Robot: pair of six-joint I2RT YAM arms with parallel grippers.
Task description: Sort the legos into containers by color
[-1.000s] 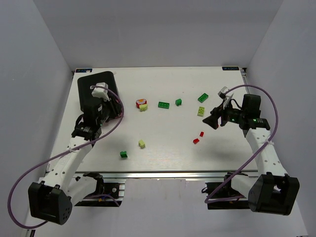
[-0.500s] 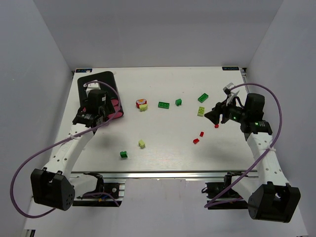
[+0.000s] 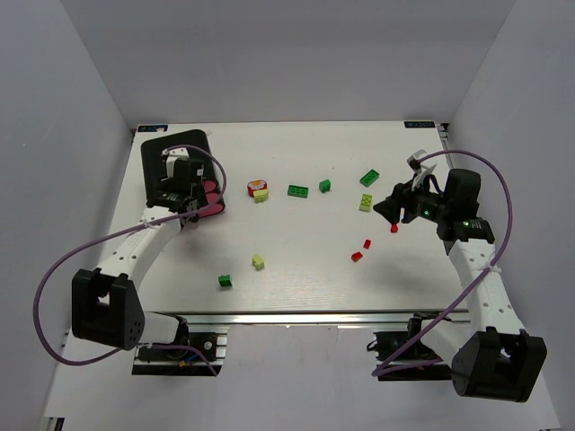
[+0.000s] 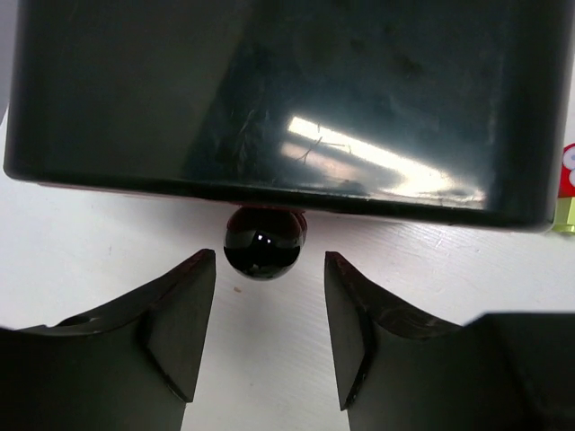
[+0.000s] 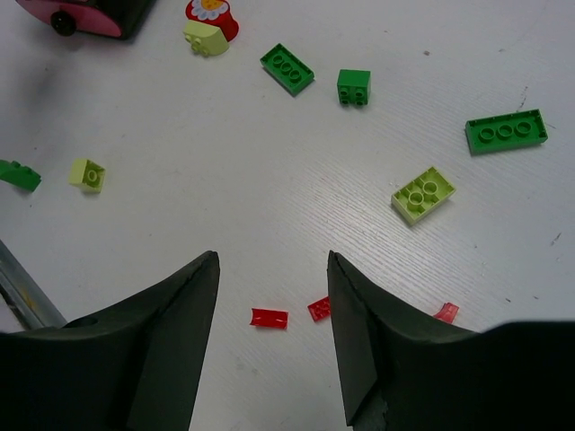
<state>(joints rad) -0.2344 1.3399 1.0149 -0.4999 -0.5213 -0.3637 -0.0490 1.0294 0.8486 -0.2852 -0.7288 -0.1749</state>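
The black housing (image 3: 169, 151) stands at the far left with pink drawers in its front side. In the left wrist view the housing (image 4: 269, 99) fills the top, and a black knob (image 4: 263, 242) sits just ahead of my open left gripper (image 4: 269, 269), between its fingertips and not touched. My right gripper (image 3: 388, 211) is open and empty above three small red bricks (image 5: 269, 318) (image 5: 318, 309) (image 5: 446, 312). Green bricks (image 3: 297, 190) (image 3: 324, 186) (image 3: 369, 178) and a lime brick (image 3: 366, 202) lie mid-table.
A red flower piece (image 3: 258, 186) with a lime brick against it lies right of the drawers. A lime brick (image 3: 258, 261) and a green brick (image 3: 225, 281) lie near the front. The table's front rail (image 3: 296, 316) runs below them.
My left wrist has swung round and now faces the housing's drawer knob. My right gripper has barely moved, and a small red brick now shows below it.
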